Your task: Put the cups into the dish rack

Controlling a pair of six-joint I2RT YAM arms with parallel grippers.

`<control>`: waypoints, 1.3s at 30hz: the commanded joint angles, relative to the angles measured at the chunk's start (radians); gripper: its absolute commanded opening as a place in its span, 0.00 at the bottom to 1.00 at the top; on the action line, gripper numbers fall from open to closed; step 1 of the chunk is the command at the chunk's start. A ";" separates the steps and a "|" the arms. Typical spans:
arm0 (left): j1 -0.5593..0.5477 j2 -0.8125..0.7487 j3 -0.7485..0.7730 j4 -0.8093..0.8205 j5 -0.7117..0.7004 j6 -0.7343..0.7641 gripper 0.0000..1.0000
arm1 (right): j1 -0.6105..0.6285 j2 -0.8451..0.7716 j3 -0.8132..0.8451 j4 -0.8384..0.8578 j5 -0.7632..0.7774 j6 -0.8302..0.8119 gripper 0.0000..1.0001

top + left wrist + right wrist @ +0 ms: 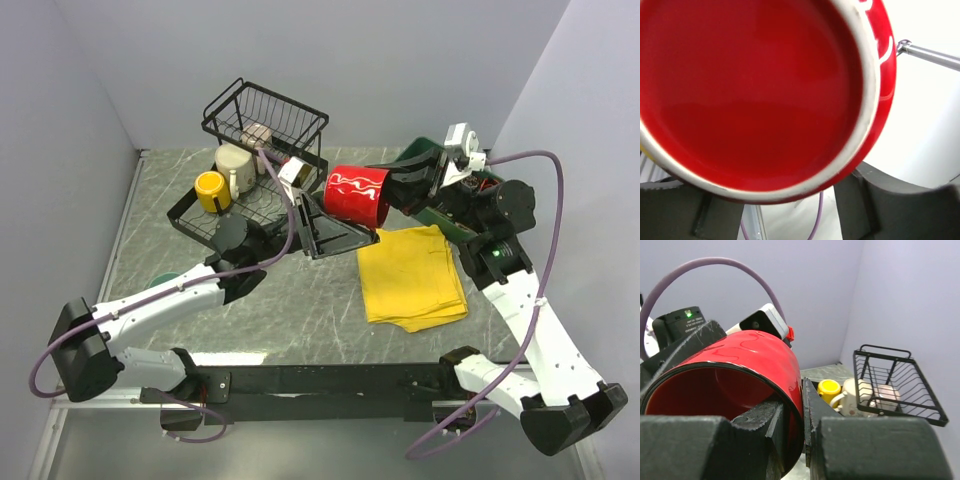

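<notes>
Red ceramic mug with white squiggles is hanging over the grey tabletop beside the black wire dish rack, right gripper pinching its rim, left gripper spreading wide just beneath it.

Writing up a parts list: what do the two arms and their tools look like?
Both the left arm and right arm have white link shells with black joint housings. A purple cable loops from each. The left tool and right tool are black, with chunky flat fingers; a green light glows on the left arm.
</notes>
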 commanded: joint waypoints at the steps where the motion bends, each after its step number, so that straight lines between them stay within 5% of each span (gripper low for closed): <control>1: -0.002 -0.011 0.049 0.114 -0.014 -0.028 0.62 | 0.006 -0.031 -0.007 0.072 0.086 -0.077 0.00; 10: 0.005 -0.028 0.032 0.093 -0.053 -0.010 0.35 | 0.008 -0.042 -0.033 0.091 0.083 -0.082 0.00; 15: 0.022 -0.047 -0.017 0.151 -0.081 -0.039 0.01 | 0.005 -0.057 -0.059 0.091 0.061 -0.082 0.01; 18: 0.040 -0.067 -0.058 0.186 -0.090 -0.054 0.01 | 0.008 -0.062 -0.076 0.075 0.052 -0.086 0.22; 22: 0.065 -0.106 -0.116 0.232 -0.115 -0.080 0.01 | 0.006 -0.082 -0.113 0.062 0.055 -0.100 0.75; 25: 0.094 -0.152 -0.165 0.220 -0.133 -0.074 0.01 | 0.003 -0.105 -0.136 0.023 0.056 -0.134 0.88; 32: 0.211 -0.299 -0.319 0.110 -0.147 -0.065 0.01 | -0.044 -0.162 -0.159 -0.164 -0.009 -0.252 1.00; 39: 0.384 -0.494 -0.448 -0.220 -0.135 0.044 0.01 | -0.115 -0.099 -0.027 -0.717 -0.095 -0.479 1.00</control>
